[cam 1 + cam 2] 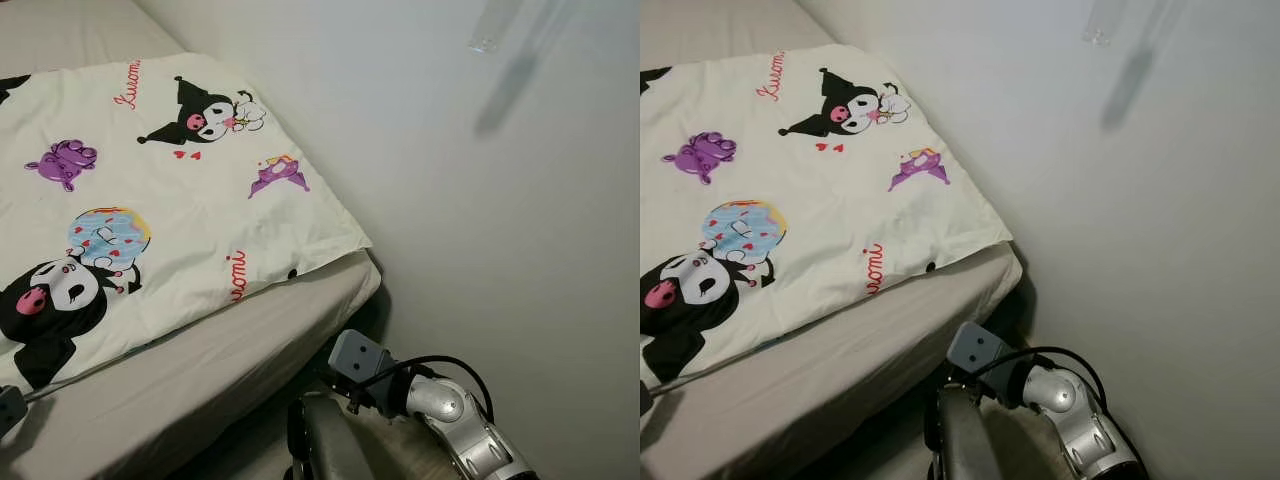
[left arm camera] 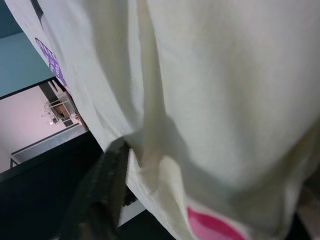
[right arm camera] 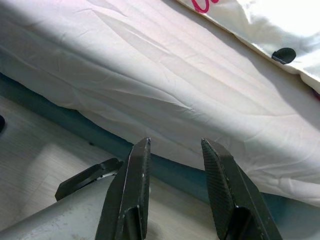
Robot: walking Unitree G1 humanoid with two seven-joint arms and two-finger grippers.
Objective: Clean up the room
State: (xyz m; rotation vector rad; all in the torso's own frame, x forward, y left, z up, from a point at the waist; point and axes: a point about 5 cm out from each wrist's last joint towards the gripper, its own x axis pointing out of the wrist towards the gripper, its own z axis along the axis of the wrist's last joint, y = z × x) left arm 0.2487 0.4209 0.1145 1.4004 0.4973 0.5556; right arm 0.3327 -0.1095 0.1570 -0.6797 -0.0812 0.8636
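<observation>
Looking down w/ the head cam, you're seeing the right silver arm (image 1: 470, 425) sitting lowest in frame, bent at the corner of the bed, over pale floor. Its wrist cam is showing you the right gripper (image 3: 175, 150) w/ both black fingers (image 3: 131, 190) parted by a narrow gap, nothing between them, hanging beside the mattress edge, above the light wood-look floor (image 3: 30, 165).

Further on, the mattress in a grey-beige fitted sheet (image 1: 230, 350) is lying bare along its near side. The cream cotton duvet printed w/ black-and-pink cartoon characters, purple figures and red script (image 1: 150, 190) is spread over it, its corner (image 1: 355, 240) reaching almost to the mattress edge next to the wall.

At the left edge you're getting just a grey bit of the left arm (image 1: 8, 405), down on the sheet by the duvet hem. From the left wrist cam, the left gripper (image 2: 150, 160) is right up against the cream fabric, w/ a fold of the duvet running past one black finger (image 2: 102, 190); can't tell whether it's pinching the cloth or not.

Farthest back, the plain white wall (image 1: 480, 200) is carrying a clear plastic piece (image 1: 492, 28) and its shadow.
</observation>
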